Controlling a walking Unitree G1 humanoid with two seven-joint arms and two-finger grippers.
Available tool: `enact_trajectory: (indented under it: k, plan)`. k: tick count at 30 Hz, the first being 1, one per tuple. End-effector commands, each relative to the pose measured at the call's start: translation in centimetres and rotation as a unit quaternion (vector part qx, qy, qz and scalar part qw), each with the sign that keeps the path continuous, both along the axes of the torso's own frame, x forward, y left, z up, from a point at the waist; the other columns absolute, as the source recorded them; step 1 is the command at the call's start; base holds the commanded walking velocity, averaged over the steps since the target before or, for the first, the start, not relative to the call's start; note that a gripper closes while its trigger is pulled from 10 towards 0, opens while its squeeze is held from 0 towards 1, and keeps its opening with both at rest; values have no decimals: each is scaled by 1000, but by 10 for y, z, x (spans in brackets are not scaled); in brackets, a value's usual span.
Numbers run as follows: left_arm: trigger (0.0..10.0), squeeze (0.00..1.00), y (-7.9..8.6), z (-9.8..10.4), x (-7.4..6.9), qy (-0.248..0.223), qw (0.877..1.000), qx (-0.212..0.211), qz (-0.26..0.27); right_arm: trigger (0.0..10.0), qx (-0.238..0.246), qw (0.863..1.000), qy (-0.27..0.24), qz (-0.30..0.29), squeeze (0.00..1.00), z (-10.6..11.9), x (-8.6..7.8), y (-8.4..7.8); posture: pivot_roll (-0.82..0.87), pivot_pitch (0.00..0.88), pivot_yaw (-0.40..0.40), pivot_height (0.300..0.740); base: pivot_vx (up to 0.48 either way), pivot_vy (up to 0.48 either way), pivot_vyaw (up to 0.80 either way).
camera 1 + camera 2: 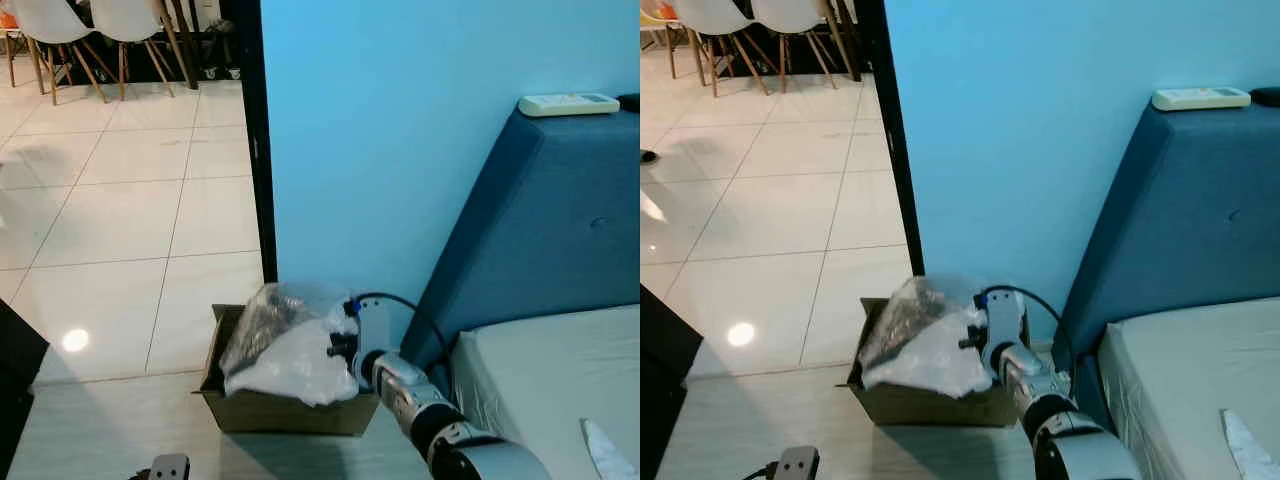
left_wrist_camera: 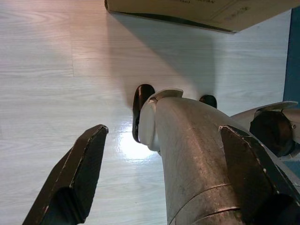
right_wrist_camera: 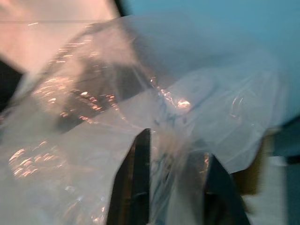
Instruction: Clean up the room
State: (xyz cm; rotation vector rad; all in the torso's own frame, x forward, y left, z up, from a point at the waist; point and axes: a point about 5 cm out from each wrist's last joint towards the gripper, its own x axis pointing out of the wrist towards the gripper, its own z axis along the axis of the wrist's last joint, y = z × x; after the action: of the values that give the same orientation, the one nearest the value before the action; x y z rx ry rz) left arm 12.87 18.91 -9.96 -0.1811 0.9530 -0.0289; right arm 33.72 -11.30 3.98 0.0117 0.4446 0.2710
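A crumpled clear-and-white plastic bag (image 1: 285, 345) lies on top of an open cardboard box (image 1: 290, 412) that stands on the floor against the blue wall. My right gripper (image 1: 338, 345) reaches out to the bag's right side. In the right wrist view the bag's film (image 3: 178, 108) is pinched between the two black fingers (image 3: 138, 178), so that gripper (image 3: 176, 187) is shut on it. My left gripper (image 2: 164, 131) hangs open over the pale wood floor, beside my own leg, with the box's edge (image 2: 197, 14) nearby.
A bed with a blue padded headboard (image 1: 540, 230) and a white mattress (image 1: 550, 370) stands right of the box; a white remote (image 1: 568, 104) rests on the headboard. A black door frame (image 1: 258, 150) leads left to a tiled room with white chairs (image 1: 60, 30). A small grey part of my left gripper shows above the floor.
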Motion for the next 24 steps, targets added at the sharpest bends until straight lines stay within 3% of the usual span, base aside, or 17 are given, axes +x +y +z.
enact_trajectory:
  k: [1, 2, 4, 8, 12, 15, 17, 19, 21, 24]
  plan:
    - [10000, 0, 1, -12, -40, 70, 997, -6, 8, 10000, -67, 997, -32, -24, 1000, 9, 8, -13, 78, 183, -49, 736, 0, 0, 0]
    - [10000, 0, 1, -12, -40, 70, 997, -6, 8, 10000, -67, 997, -32, -24, 1000, 9, 8, -13, 78, 183, -49, 736, 0, 0, 0]
    - [10000, 0, 1, -13, -40, 72, 997, -6, 9, 10000, -128, 990, -42, -35, 1000, 10, 9, -23, 73, 177, -50, 736, 0, 0, 0]
    - [10000, 0, -1, -13, -40, 75, 997, -6, 11, 10000, -198, 979, -22, -49, 1000, -1, 1, -42, 48, 158, -52, 736, 0, 0, 0]
    - [10000, 0, -2, -13, -38, 74, 997, -6, 11, 10000, -208, 977, -10, -53, 1000, -7, -4, -48, 41, 151, -51, 736, 0, 0, 0]
    - [10000, 0, -6, -11, -28, 67, 998, -10, 11, 10000, -215, 973, 29, -76, 1000, -22, -18, -67, 19, 123, -52, 736, 0, 0, 0]
    - [10000, 0, -6, -11, -28, 67, 998, -10, 11, 10000, -215, 973, 29, -76, 1000, -22, -18, -67, 19, 123, -52, 736, 0, 0, 0]
    - [10000, 0, -10, -9, -16, 58, 998, -12, 12, 10000, -214, 970, 25, -114, 1000, -21, -20, -88, 0, 88, -54, 736, 0, 0, 0]
    - [10000, 0, -10, -9, -16, 58, 998, -12, 12, 10000, -214, 970, 25, -114, 1000, -21, -20, -88, 0, 88, -54, 736, 0, 0, 0]
    - [10000, 0, -12, -8, -10, 55, 998, -13, 11, 10000, -219, 964, 0, -149, 1000, -11, -17, -104, -22, 59, -55, 736, 0, 0, 0]
